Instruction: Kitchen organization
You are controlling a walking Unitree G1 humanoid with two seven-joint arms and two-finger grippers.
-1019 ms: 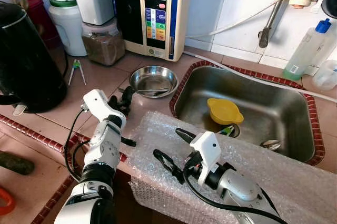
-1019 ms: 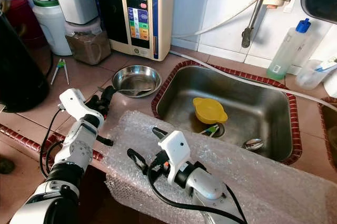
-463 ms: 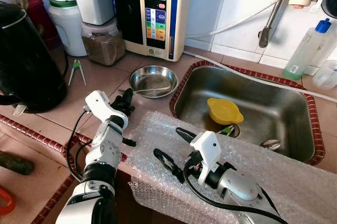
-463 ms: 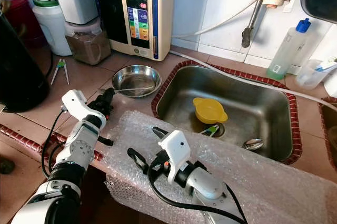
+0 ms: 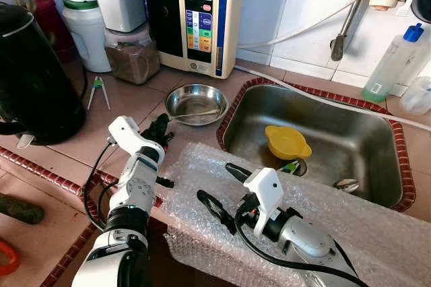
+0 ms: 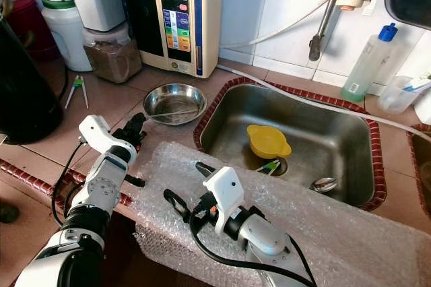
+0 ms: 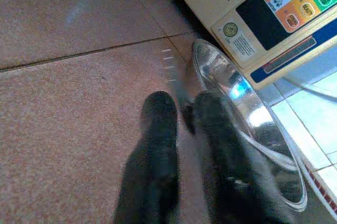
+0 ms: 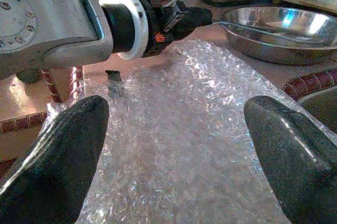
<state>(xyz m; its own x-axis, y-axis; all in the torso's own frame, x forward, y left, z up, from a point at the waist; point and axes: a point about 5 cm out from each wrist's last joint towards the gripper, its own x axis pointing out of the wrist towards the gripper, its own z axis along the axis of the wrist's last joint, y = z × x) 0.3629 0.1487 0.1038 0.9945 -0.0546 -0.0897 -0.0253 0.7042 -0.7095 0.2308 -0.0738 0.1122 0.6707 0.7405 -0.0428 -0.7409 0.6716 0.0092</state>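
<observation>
Fork [image 5: 195,116]: thin metal utensil, its handle end resting inside the steel bowl [image 5: 196,103], its tined head out past the rim at the left gripper [image 5: 161,130]. In the left wrist view the fork's neck is blurred and mostly hidden between the two black fingers [image 7: 158,129]; they stand nearly closed with the neck between them, and whether they actually grip it cannot be told.

Steel bowl: shallow, round, on the tiled counter [image 5: 128,108] just left of the sink [image 5: 316,140], in front of the beige water ioniser [image 5: 205,17].

Right gripper [image 5: 219,189]: spread wide, holding nothing, hovering over the bubble wrap [image 5: 377,233] that drapes the counter's front edge. Its wrist view shows the left arm across the wrap and the steel bowl beyond.

Sink contents: yellow cup [image 5: 287,142] near the drain; a small green-and-dark item beside it, too small to identify; a metal spoon [image 5: 345,184] at the front right, partly cut off by the wrap's edge.

Surroundings: black kettle [image 5: 30,78] at far left, cut off by the frame; green-handled tongs [image 5: 98,89] on the tiles; jar of brown powder [image 5: 132,54] beside the ioniser; clear bottle with blue cap [image 5: 394,61] behind the sink; white hose [image 5: 303,27] running along the tiled wall.
</observation>
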